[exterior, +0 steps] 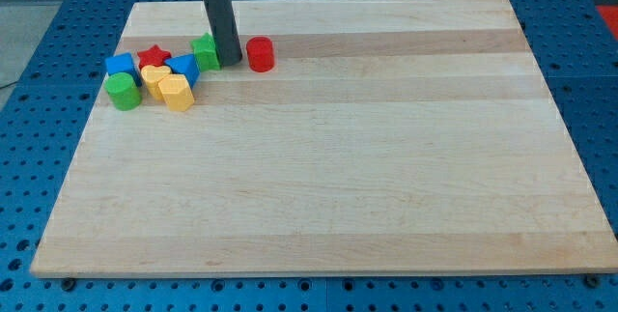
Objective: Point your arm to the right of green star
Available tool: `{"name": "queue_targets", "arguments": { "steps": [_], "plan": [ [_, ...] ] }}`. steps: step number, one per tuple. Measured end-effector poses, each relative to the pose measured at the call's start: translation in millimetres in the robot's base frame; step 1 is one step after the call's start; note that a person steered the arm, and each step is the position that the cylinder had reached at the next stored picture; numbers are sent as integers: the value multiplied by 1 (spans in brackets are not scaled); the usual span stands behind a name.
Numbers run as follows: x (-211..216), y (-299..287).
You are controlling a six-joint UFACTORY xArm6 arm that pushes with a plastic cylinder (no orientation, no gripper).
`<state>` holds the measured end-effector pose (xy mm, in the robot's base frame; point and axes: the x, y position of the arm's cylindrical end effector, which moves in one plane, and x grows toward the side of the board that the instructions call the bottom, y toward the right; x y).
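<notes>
Rod tip, your tip [233,62], rests on the bench [386,157] just right of the green star [205,52], the red cylinder [260,54] beyond; no jaws show.

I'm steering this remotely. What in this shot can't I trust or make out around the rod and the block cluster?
- My tip: touching the green star or just beside it, cannot tell.
- Green star: its right edge is hidden behind the rod.
- Arm above the rod: cut off by the view's top.
- Blue blocks: partly covered by neighbours, shapes unclear.
</notes>
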<state>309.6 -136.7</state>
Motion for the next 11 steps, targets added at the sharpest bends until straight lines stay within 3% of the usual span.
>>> {"name": "queue_targets", "arguments": {
  "steps": [2, 5, 7, 9, 10, 11],
  "plan": [
    [-33, -49],
    [-34, -140],
    [-4, -144],
    [-49, -110],
    [-46, -60],
    [-44, -60]
  ]
}}
